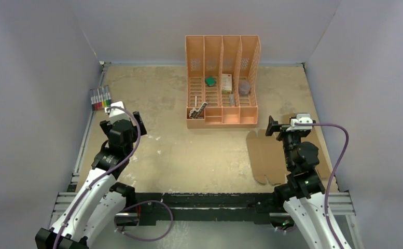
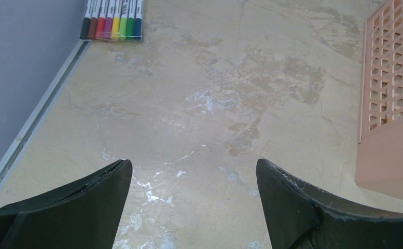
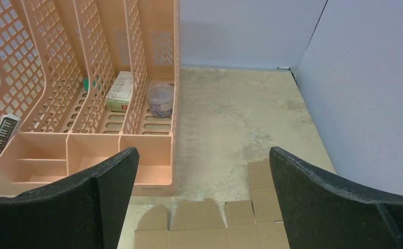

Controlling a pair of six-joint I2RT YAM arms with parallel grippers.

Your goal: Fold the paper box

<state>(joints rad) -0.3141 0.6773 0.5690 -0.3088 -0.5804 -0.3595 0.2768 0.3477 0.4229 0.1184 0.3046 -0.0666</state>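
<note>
The paper box (image 1: 266,155) is a flat brown die-cut cardboard sheet with flaps and rounded tabs. It lies on the table at the right, partly under my right arm. Its far flaps show in the right wrist view (image 3: 214,223). My right gripper (image 1: 285,125) hovers above the sheet's far part, open and empty, its black fingers (image 3: 111,181) wide apart. My left gripper (image 1: 122,120) is far to the left, over bare table, open and empty, with its fingers (image 2: 106,181) spread wide.
An orange slotted file organiser (image 1: 222,83) holding small items stands at the back centre, just left of the sheet (image 3: 85,93). A pack of coloured markers (image 1: 100,97) lies at the far left (image 2: 112,23). Grey walls enclose the table.
</note>
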